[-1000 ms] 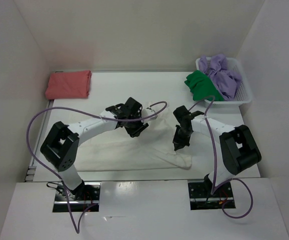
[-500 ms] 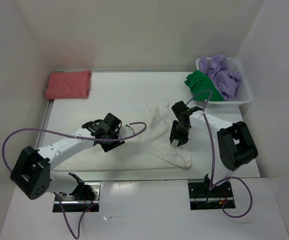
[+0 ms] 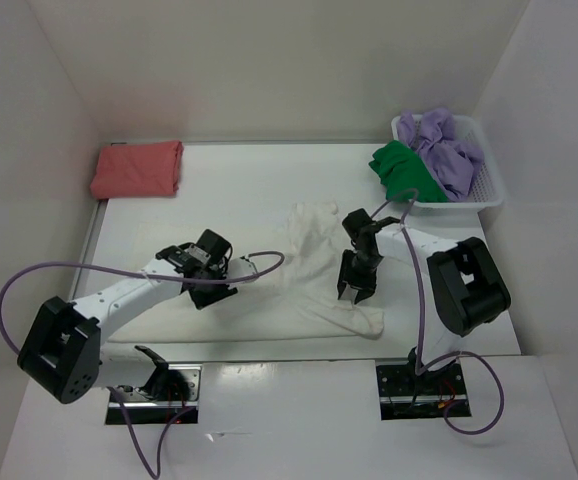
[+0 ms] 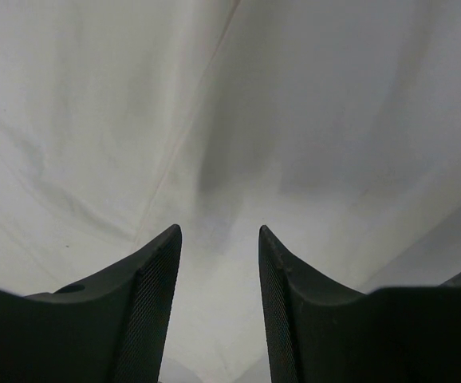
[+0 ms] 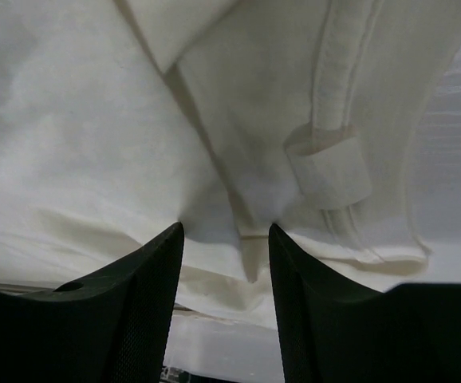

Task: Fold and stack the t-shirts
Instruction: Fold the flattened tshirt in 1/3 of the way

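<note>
Worktop [image 3: 239,185] carries the cream shirt [image 3: 289,295] spread and rumpled, centre toward 6 o'clock, with one lobe of cloth running up toward 12. Red shirt [image 3: 137,168] sits folded flat at 10 o'clock, the base of the stack by the look of it. Green shirt [image 3: 401,170] and purple shirt [image 3: 449,150] are bunched in the white basket [image 3: 491,172] at 2 o'clock, the green one spilling over the rim.

Left fingers [image 4: 147,303] stand apart over the cream shirt's 9 o'clock part with nothing between them. The wrist view shows only smooth cloth with faint creases beneath. Right fingers [image 5: 147,303] are likewise parted, low over the 3 o'clock part, where a hem band is doubled over and an edge is turned back. Neither pair has cloth pinched, so far as I can see.

Step in hand, as I judge it: flattening and squaring the cream shirt before its first fold. It is the second shirt of four, so the job looks under halfway.

Next move likely calls for each pair of fingers to close on an edge or corner — the right side sorting out the tucked hem first — then draw the cloth taut and carry it over. With thin fabric on a smooth top, the fingers must come right down to catch one layer, not two.
</note>
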